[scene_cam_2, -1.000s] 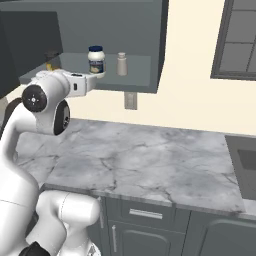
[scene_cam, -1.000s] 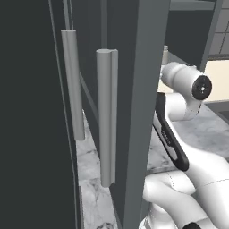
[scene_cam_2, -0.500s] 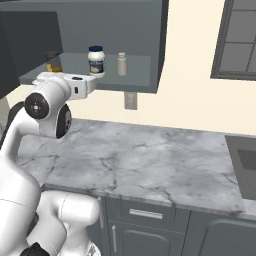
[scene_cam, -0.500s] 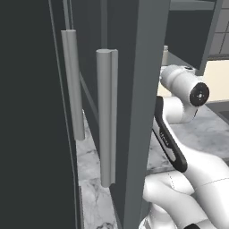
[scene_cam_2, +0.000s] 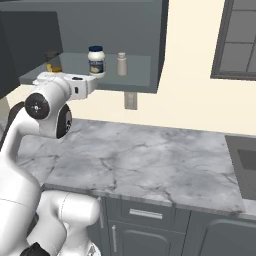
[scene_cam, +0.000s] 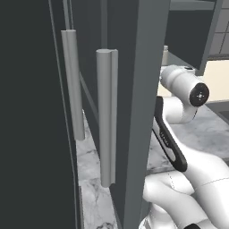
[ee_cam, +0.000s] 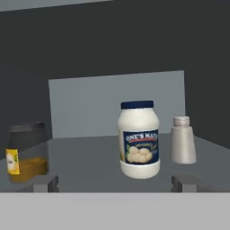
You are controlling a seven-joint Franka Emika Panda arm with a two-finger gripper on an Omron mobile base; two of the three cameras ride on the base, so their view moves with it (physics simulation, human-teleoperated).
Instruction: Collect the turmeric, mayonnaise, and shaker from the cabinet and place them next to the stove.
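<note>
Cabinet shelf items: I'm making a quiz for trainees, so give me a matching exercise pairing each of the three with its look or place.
Things:
1. turmeric
2. mayonnaise
3. shaker

Descriptions:
A. white jar with a blue lid, in the middle of the row
B. slim pale cylinder with a narrower cap, at the right end in the hand view
C. amber-yellow contents under a dark lid, at the left end in the hand view

Pairs: 1-C, 2-A, 3-B

- Raised high from the base, white arm [scene_cam_2: 30, 150] bent at a dark elbow joint, hand reaching level.
- Gripper [ee_cam: 115, 183] empty, jaws spread wide, both fingertips [ee_cam: 45, 183] level and far apart.
</note>
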